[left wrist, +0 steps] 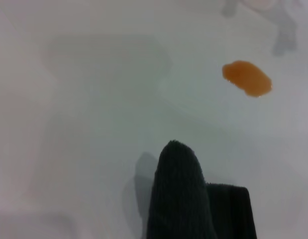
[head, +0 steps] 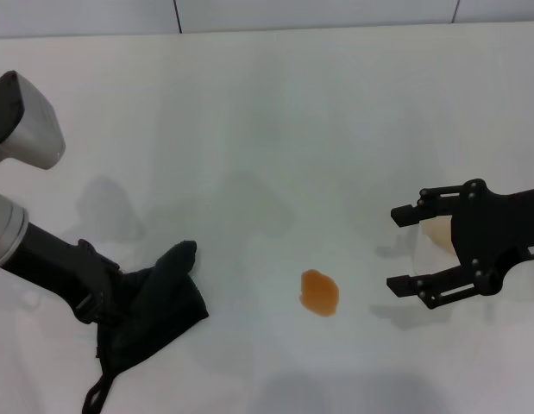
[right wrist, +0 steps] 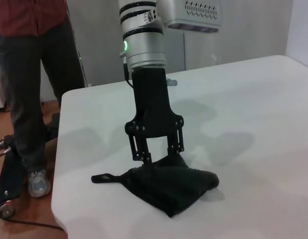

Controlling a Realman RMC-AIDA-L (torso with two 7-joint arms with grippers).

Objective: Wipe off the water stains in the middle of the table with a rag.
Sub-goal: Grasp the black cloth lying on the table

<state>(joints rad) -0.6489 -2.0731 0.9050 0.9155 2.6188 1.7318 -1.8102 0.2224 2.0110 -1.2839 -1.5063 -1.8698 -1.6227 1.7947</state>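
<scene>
At the far left of the head view, the left hand [head: 111, 297] reaches down at a slant onto the white surface [head: 275, 129], its fingers pressed into the rag [head: 154, 310]. The right wrist view shows the same reach from across the surface: the left hand [right wrist: 156, 158] stands nearly upright over the rag [right wrist: 168, 186], its two fingers partly open and pressed into the top of the bunched black cloth. The rag lies crumpled on the near-left part of the surface, one rounded fold poking out toward the middle and a thin fabric loop [head: 96, 392] trailing off toward the near edge. In the left wrist view that rounded fold of the rag [left wrist: 181, 199] fills the lower part of the frame, with the surface [left wrist: 94, 99] pale around it.

Further right, near the middle of the surface, sits the water stain [head: 319, 292], a small orange-brown oval blot lying apart from the rag with bare surface between them. The left wrist view catches the same stain [left wrist: 247, 78] beyond the cloth's fold.

At the right, the right hand [head: 403, 248] hovers well above the surface beside the stain, its two black fingers spread wide apart and holding nothing. Between those fingers a white paper cup [head: 432, 239] partly shows.

In the right wrist view a person [right wrist: 29, 74] in a red shirt and dark trousers stands beside the surface's left edge.
</scene>
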